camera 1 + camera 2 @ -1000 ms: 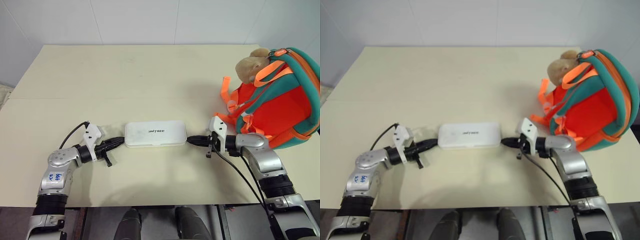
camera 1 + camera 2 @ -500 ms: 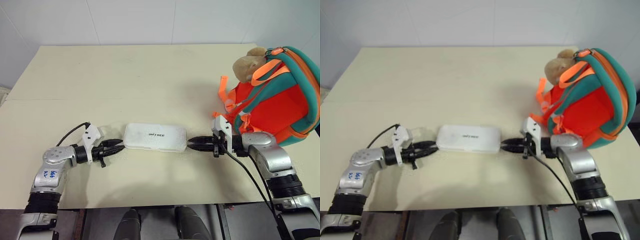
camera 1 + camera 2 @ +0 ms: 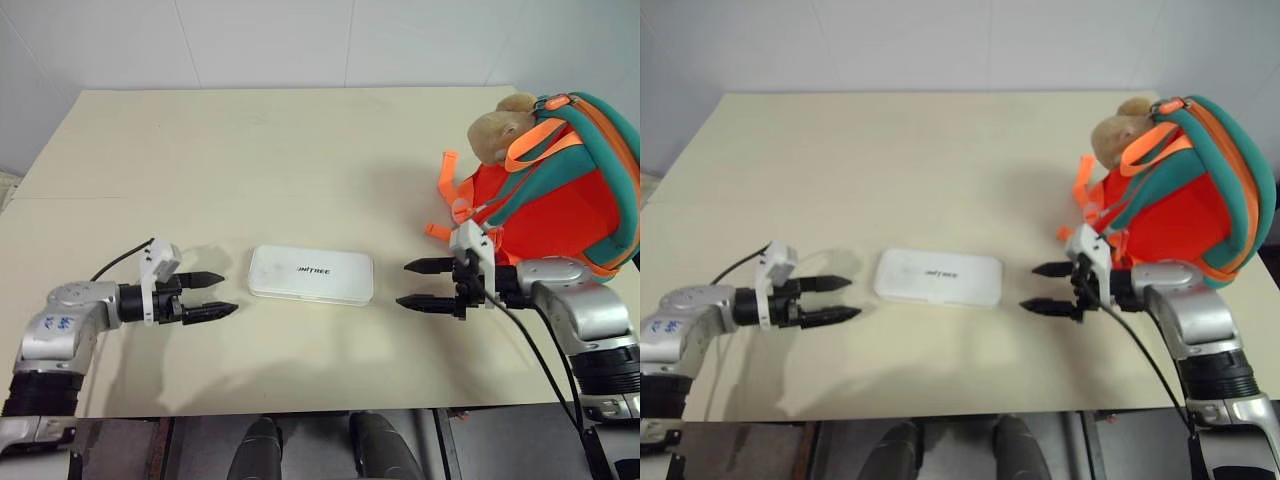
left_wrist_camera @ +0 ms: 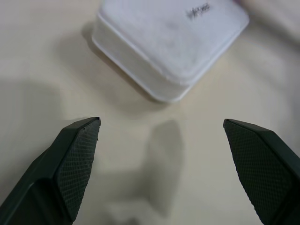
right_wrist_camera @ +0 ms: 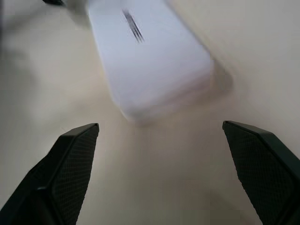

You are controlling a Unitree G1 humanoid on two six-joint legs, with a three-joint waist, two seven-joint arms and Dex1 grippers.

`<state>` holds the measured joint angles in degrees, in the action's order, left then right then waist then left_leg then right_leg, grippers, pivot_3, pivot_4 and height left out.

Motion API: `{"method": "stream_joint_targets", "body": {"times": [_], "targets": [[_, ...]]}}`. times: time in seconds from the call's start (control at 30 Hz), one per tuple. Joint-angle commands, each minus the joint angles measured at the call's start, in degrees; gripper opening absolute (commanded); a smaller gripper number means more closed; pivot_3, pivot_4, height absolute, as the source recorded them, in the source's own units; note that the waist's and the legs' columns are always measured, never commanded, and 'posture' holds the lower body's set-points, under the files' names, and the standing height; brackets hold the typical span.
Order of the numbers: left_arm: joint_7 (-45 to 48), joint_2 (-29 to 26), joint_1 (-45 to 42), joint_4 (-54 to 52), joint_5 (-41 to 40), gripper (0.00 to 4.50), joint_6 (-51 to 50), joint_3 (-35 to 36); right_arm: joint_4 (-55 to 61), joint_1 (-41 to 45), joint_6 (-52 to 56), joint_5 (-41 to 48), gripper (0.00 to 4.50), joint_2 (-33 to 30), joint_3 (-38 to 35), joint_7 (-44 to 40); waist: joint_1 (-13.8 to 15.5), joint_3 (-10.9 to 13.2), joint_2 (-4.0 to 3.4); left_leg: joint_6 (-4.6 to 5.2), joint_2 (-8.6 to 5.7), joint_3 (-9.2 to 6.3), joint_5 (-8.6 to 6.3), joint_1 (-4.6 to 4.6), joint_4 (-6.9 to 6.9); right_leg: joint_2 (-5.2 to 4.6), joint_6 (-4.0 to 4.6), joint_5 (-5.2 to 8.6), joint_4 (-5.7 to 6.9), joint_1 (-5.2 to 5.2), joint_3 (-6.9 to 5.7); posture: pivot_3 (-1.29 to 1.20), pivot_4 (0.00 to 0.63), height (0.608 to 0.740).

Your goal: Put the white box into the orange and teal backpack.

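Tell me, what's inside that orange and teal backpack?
The orange and teal backpack gapes toward the robot, showing orange lining. A tan plush toy sits on top. Its deeper interior is hidden.

- A pale cream table (image 3: 250,150) carried everything.
- A flat white box (image 3: 311,274) lay near its front edge, about midway across.
- An orange and teal backpack (image 3: 560,200) sat at its right edge.

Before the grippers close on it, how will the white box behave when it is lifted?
The white box looks stiff: flat, with clean edges. Its smooth shell and rounded corners may slip between fingertips. Lying flat on the table, it should slide, not roll or tip.
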<state>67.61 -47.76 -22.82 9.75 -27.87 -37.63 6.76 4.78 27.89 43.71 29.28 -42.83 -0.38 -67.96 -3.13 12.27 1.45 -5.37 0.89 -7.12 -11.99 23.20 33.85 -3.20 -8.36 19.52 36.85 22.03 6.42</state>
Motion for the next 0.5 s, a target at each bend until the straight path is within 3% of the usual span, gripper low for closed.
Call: {"method": "stream_joint_targets", "body": {"times": [0.03, 0.27, 0.5], "targets": [[1.22, -0.99, -4.35, 2.32, -3.25, 4.47, -8.91, -0.17, 6.94, 1.73, 12.69, 7.35, 4.48, 0.56, -2.95, 5.51, -0.01, 0.00, 0.01, 0.00, 0.00, 0.00, 0.00, 0.01, 0.00, 0.00, 0.00, 0.00, 0.00, 0.00, 0.00, 0.00, 0.150, 0.740], [0.71, 2.83, -11.65, 6.31, -3.24, 4.47, -18.52, -4.51, 9.64, 4.79, 25.96, 11.84, 4.48, 5.01, -1.88, 16.50, 0.05, 0.00, 0.02, 0.00, 0.00, 0.01, 0.00, 0.09, -0.04, 0.00, 0.00, 0.00, -0.03, 0.11, 0.00, 0.00, 0.150, 0.740], [0.97, 4.36, -16.72, 10.53, -1.52, 4.47, -23.75, -9.12, 7.13, 6.26, 27.32, 10.13, 4.48, 4.86, 1.64, 19.71, -0.02, 0.00, 0.02, 0.00, 0.00, 0.02, 0.01, 0.43, -0.04, 0.01, 0.00, 0.00, 0.06, 0.49, 0.01, 0.00, 0.150, 0.740]]}}
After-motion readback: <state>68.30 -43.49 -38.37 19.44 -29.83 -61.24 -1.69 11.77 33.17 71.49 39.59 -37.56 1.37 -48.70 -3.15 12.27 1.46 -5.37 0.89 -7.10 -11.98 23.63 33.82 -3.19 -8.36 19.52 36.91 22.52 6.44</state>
